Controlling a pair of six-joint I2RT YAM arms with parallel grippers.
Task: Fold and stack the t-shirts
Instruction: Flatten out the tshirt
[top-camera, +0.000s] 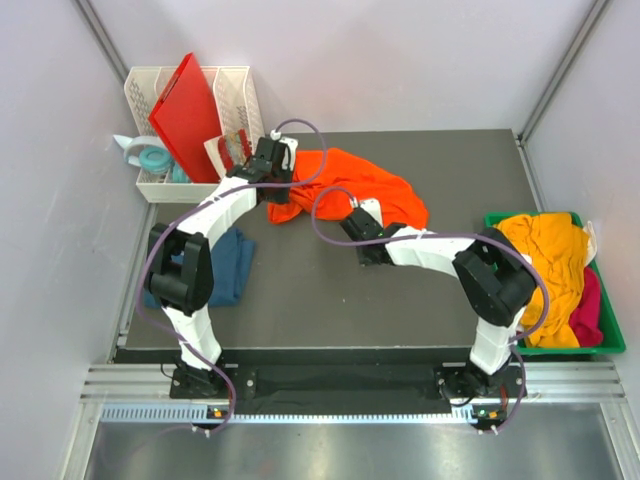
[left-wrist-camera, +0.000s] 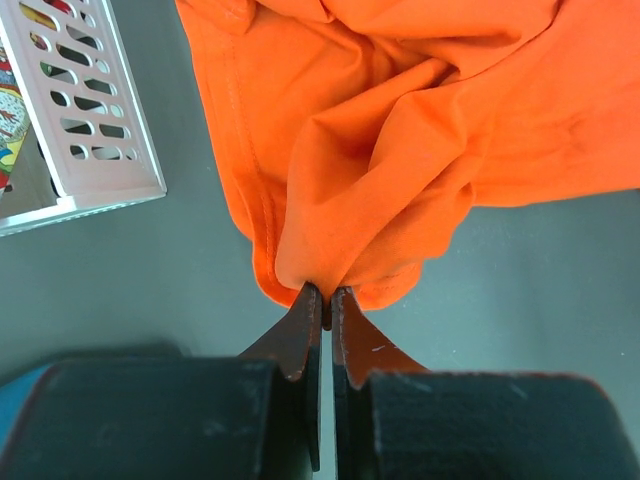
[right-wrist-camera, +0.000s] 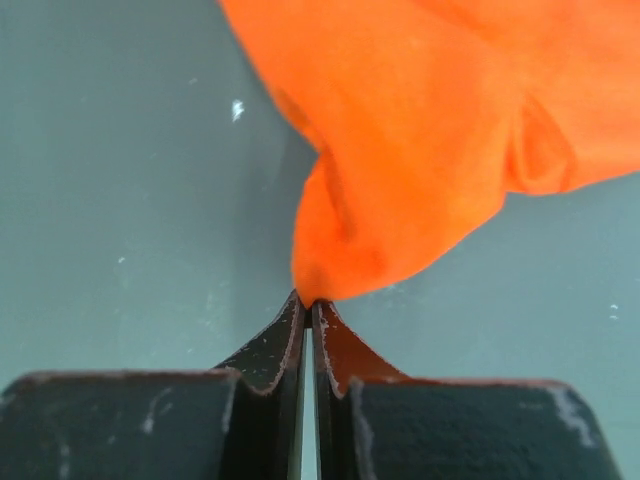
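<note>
So the bright orange cloth t-shirt (top-camera: 350, 180) is lying crumpled on the far middle of the dark grey table mat (top-camera: 460, 290), between the two arms. The left gripper (left-wrist-camera: 322, 295) is pinched tight on a bunched fold at the shirt's left edge, near the white slotted plastic basket (left-wrist-camera: 90, 150). The right gripper (right-wrist-camera: 307, 300) is clamped right down too, nipping a little tip of the same shirt on its near right side. A dark teal-blue cloth t-shirt (top-camera: 228, 265) lies at the near left, under the left arm. Over on the right, a mustard-yellow t-shirt (top-camera: 545, 250) and a pink t-shirt (top-camera: 592, 305) are heaped in the green plastic bin (top-camera: 500, 217).
</note>
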